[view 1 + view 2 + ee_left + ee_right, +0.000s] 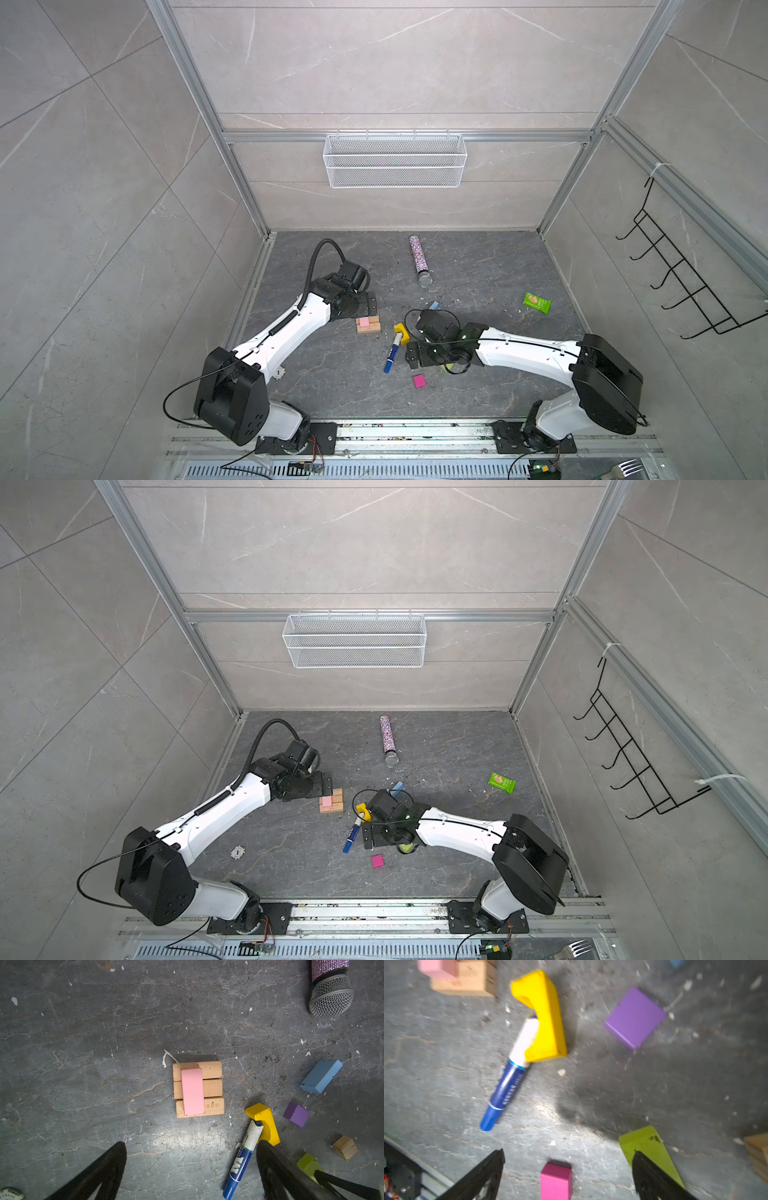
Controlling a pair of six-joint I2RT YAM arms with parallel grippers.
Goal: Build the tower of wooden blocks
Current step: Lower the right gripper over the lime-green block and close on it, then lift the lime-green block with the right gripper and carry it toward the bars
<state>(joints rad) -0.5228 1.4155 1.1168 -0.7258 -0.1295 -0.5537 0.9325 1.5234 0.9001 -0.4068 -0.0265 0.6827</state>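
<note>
The tower (212, 1086) is three tan bars lying side by side with a pink block (192, 1092) across them; both top views show it (368, 328) (331, 806). My left gripper (192, 1145) hangs open and empty just short of it (368, 305). Loose wood blocks lie to the right: a yellow arch (264, 1122) (542, 1016), a purple block (635, 1017), a light-blue block (321, 1075), a tan cube (345, 1148), a lime-green block (645, 1147) and a magenta block (556, 1180). My right gripper (569, 1153) is open above the floor; the magenta block lies in its gap, and one finger overlaps the lime-green block.
A blue-and-white marker pen (506, 1088) rests with its tip in the yellow arch. A glittery microphone tube (419, 259) lies at the back and a green snack packet (537, 302) to the right. A poker chip (237, 852) sits near the left arm. A wire basket (395, 160) hangs on the back wall.
</note>
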